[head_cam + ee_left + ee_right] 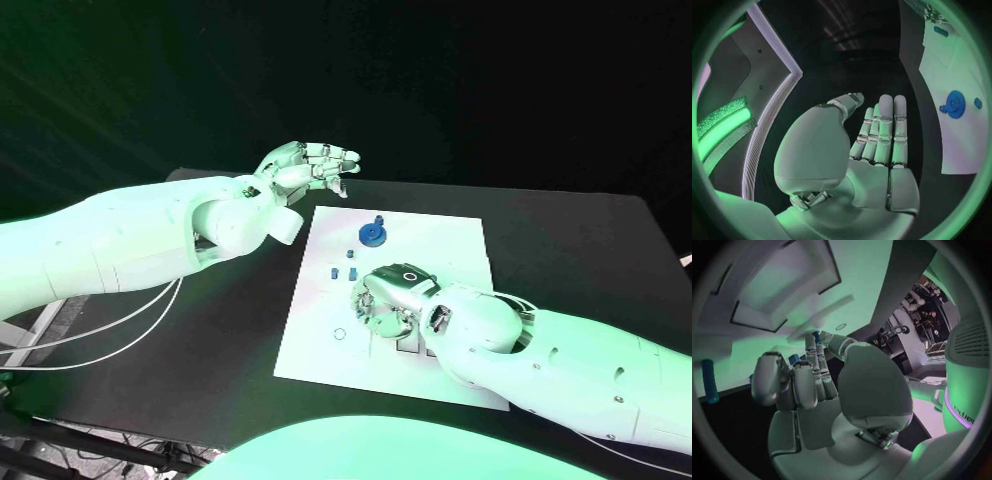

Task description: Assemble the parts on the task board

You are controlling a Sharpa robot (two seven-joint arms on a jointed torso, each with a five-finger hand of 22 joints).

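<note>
Nearest to the head camera is the right hand [392,300], low over the middle of the task board [447,235]. Its fingers bend down toward the white plate. In the right wrist view, the fingertips [817,347] reach to something small and blue, but I cannot tell if they pinch it or only touch it, so the state of this hand stays uncertain.

Going from left to right in the head view: the left hand [307,167] is lifted beyond the far left corner of the board, well apart from the parts. In the left wrist view its fingers [882,130] are straight and side by side, and the palm is bare; this hand is released and holds nothing. Next, on the board, two small blue pieces [343,271] stand just beside the right hand, and a small ring-shaped mark [339,333] is nearer to the camera. Further from the camera lies a round blue gear [374,233], apart from both hands.

I judge that the step in hand is the right hand working on a small part in the middle of the board. The next move probably is to let go of the small part and draw the right hand away.

No brand, label or writing can be read.
</note>
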